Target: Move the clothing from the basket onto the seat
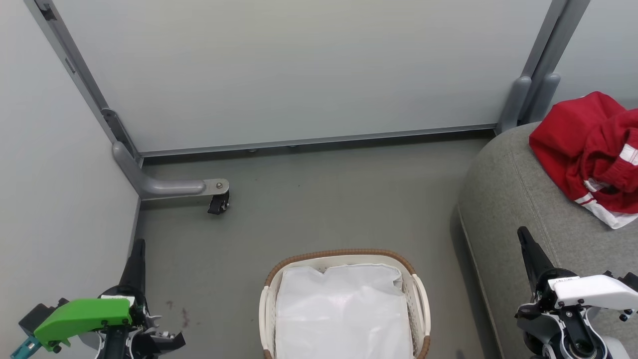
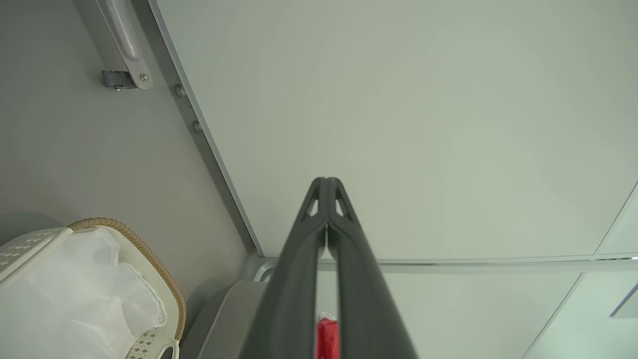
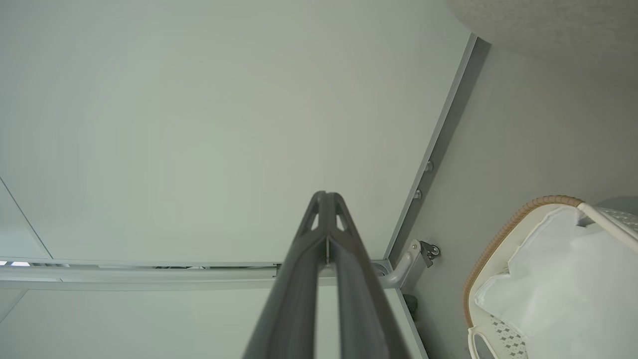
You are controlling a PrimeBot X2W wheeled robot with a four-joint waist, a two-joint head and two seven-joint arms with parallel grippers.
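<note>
bright, even, diffuse light in all 3 views. a soft shadow lies on the floor (image 1: 324, 214) along the seat (image 1: 508, 209). the white basket lining (image 1: 344, 314) is nearly washed out. in the wrist views the left claw (image 2: 327, 182) and right claw (image 3: 326, 195) soften toward the bottom edge.

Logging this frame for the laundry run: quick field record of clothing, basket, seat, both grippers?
clothing: red heap lying on the seat
seat: grey cushion, right of the basket
basket: on floor; white lining showing, no red seen inside
left gripper: shut, empty, left of basket
right gripper: shut, empty, near the seat
task: not yet complete
</note>
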